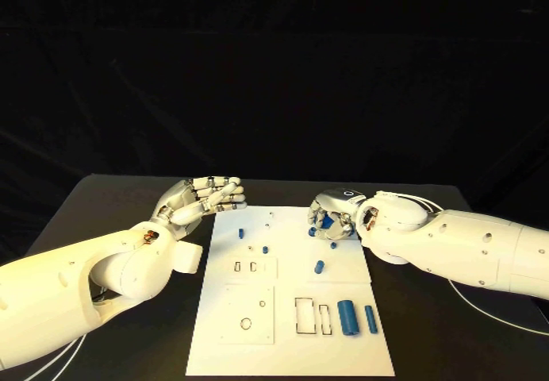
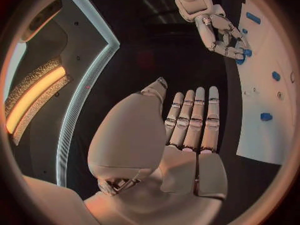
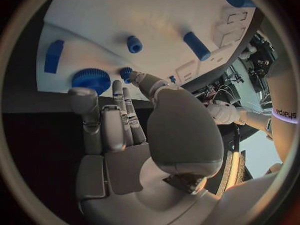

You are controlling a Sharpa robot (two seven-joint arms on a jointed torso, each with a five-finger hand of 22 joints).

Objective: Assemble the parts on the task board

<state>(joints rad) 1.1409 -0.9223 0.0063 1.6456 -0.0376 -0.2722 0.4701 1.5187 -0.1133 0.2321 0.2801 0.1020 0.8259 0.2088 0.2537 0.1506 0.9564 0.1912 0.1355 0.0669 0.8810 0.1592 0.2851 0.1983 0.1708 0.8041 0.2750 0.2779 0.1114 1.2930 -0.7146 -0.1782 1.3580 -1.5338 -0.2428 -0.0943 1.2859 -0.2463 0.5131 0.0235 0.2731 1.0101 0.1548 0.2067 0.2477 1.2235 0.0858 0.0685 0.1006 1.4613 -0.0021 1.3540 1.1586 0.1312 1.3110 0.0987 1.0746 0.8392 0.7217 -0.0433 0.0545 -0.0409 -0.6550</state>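
Observation:
The white task board point(image 1: 292, 341) lies in the middle of the table. My right hand point(image 1: 334, 213) reaches down onto its far right corner. There its thumb and fingertips point(image 3: 135, 76) close in on a blue gear point(image 3: 91, 80) and a small blue peg point(image 3: 126, 73); whether either is gripped is unclear. A blue bar point(image 3: 54, 56) lies beside the gear. My left hand point(image 1: 206, 197) hovers over the table by the board's far left corner, fingers straight and together, holding nothing. A thick blue cylinder point(image 1: 347, 317) and a thin one point(image 1: 370, 318) lie near the board's front right.
More small blue parts sit on the board: a peg point(image 1: 241, 233), another point(image 1: 266, 249) and a short pin point(image 1: 320, 266). Rectangular slots point(image 1: 305, 315) and a round hole point(image 1: 246, 323) mark the front half. Black table surrounds the board.

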